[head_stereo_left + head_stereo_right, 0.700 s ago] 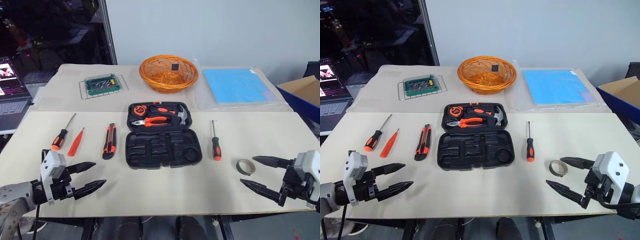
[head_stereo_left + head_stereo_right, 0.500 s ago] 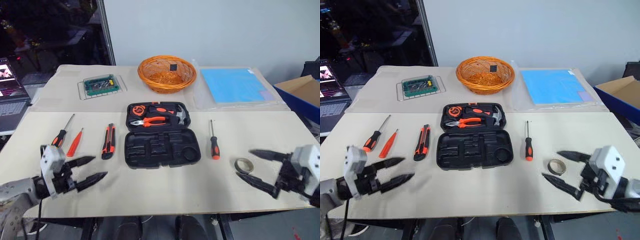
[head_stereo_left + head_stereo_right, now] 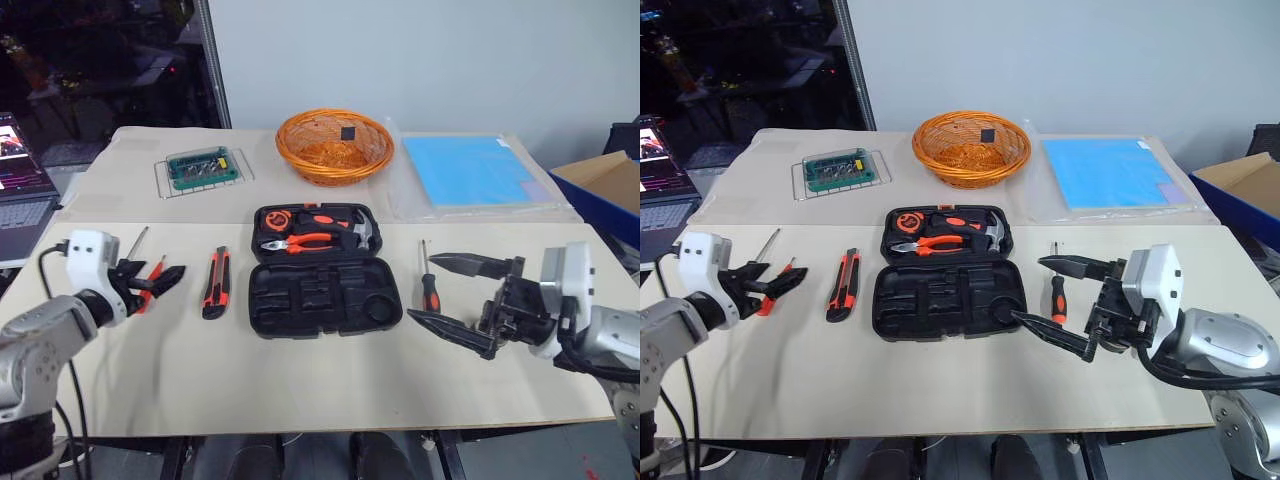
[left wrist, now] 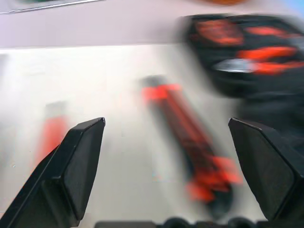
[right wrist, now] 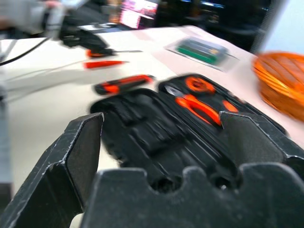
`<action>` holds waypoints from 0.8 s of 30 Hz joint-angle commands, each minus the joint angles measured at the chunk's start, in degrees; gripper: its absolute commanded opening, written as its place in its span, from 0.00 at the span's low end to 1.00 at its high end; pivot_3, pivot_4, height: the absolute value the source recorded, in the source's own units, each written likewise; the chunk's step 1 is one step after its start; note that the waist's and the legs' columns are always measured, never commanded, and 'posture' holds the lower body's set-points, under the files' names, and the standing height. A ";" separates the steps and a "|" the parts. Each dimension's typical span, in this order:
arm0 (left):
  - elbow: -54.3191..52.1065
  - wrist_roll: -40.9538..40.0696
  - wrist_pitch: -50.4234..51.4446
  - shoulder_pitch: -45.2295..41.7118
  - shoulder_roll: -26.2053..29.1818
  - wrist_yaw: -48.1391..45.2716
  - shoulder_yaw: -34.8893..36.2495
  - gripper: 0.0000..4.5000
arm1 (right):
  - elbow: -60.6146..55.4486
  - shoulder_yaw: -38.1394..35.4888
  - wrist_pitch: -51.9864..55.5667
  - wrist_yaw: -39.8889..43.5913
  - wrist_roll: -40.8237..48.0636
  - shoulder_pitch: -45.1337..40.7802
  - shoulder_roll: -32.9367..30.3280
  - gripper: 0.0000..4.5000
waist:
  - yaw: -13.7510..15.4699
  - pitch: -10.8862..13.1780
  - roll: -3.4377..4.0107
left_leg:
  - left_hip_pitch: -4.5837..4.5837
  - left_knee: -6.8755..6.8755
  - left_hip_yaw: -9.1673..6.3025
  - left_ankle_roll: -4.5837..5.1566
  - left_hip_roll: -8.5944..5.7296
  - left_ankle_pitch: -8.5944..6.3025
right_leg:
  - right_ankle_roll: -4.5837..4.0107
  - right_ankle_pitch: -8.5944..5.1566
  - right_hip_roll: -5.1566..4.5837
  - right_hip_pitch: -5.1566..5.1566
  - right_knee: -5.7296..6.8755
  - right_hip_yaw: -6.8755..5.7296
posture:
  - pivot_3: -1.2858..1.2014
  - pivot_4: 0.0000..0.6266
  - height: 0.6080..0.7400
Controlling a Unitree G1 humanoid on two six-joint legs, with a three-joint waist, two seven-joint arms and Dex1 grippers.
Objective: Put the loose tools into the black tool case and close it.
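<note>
The work is at its opening step: reaching for the first loose tools, with nothing picked up yet. The black tool case (image 3: 325, 268) lies open at the centre of the frame, pliers (image 3: 300, 242) and hammer (image 3: 362, 231) already seated in its upper half, the moulded slots of the lower half empty.

At the left of the frame the left gripper (image 3: 165, 277), fingers spread wide and empty, hovers at the two leftmost tools: the black-and-orange screwdriver (image 3: 762, 258) and the small all-orange screwdriver (image 3: 775, 282) just beside it. The utility knife (image 3: 215, 282) lies between them and the case. Right of the case, the right gripper (image 3: 450, 292) stands wide high above the bench, not yet at the second black-and-orange screwdriver (image 3: 429, 283).

Judging from this, the next move is to lower each gripper over a handle, close on it, and carry the tool to a matching slot. The slim handles lie flat on the bench, so the fingers must come low and square to them or they will roll away.

The bench (image 3: 300, 370) is covered in pale cream sheet. Toward the top of the frame sit an orange wicker basket (image 3: 335, 145), a clear box of green parts (image 3: 203, 167) and a blue sheet (image 3: 470, 170). A laptop (image 3: 25, 185) shows at the left edge, a cardboard box (image 3: 608, 180) at the right, with a grey wall behind.
</note>
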 commanded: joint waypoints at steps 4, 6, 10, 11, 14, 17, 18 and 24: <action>15.96 7.17 0.58 -8.34 10.84 -5.10 -5.61 0.99 | -1.67 4.42 -1.23 -0.12 0.80 -4.49 0.32 1.00 | 0.23 -0.01 -0.15 | -0.04 -0.06 0.05 -0.08 0.00 -0.05 | -0.37 0.19 -0.05 -0.06 -0.01 -0.04 | 0.52 0.24 1.00; 22.72 9.63 0.33 -11.40 13.10 -8.30 -9.76 0.99 | -1.34 5.42 -2.08 -0.30 -0.19 -4.69 0.80 1.00 | 0.32 -0.01 -0.15 | -0.12 -0.06 0.04 -0.10 -0.01 -0.07 | -0.35 0.19 -0.04 -0.13 -0.01 -0.07 | 0.52 0.24 1.00; 31.84 13.87 -1.70 -17.22 12.84 -12.33 -16.33 0.99 | -1.08 6.48 -3.34 -0.61 -2.06 -4.42 1.27 1.00 | 0.68 -0.01 -0.21 | -0.28 -0.07 0.03 -0.11 -0.02 -0.07 | -0.34 0.19 -0.06 -0.22 -0.03 -0.14 | 0.52 0.24 1.00; 34.01 15.01 -2.66 -18.52 12.33 -12.53 -17.40 0.93 | -1.24 6.55 -3.44 -0.83 -2.24 -4.37 1.42 1.00 | 0.73 -0.01 -0.27 | -0.31 -0.07 0.03 -0.11 -0.02 -0.07 | -0.34 0.19 -0.06 -0.24 -0.03 -0.15 | 0.52 0.24 1.00; 38.22 17.62 -5.88 -20.66 10.56 -13.39 -19.51 0.77 | -1.76 6.26 -3.63 -1.54 -2.56 -3.89 1.57 1.00 | 0.88 -0.04 -0.39 | -0.33 -0.06 0.01 -0.10 0.00 -0.06 | -0.34 0.20 -0.04 -0.24 -0.01 -0.18 | 0.52 0.24 1.00; 38.81 18.30 -6.73 -20.87 9.43 -14.35 -19.37 0.52 | -2.30 5.73 -3.75 -1.81 -2.58 -2.90 1.45 1.00 | 0.99 -0.05 -0.39 | -0.34 -0.06 0.02 -0.10 0.00 -0.06 | -0.34 0.20 -0.05 -0.24 0.01 -0.18 | 0.52 0.24 1.00; 38.87 18.63 -7.32 -20.70 9.32 -14.44 -19.14 0.41 | -2.49 5.64 -3.81 -1.90 -2.64 -2.49 1.39 1.00 | 1.00 -0.05 -0.39 | -0.34 -0.06 0.01 -0.10 0.00 -0.06 | -0.34 0.20 -0.04 -0.24 0.01 -0.18 | 0.52 0.24 1.00; 30.56 13.69 -18.49 -17.97 8.75 -19.15 -10.55 0.20 | -3.03 3.69 -5.17 -4.50 -4.11 1.54 2.61 1.00 | 1.11 -0.05 -0.54 | -0.35 -0.05 0.01 -0.10 0.02 -0.06 | -0.34 0.21 -0.06 -0.24 0.01 -0.18 | 0.52 0.24 1.00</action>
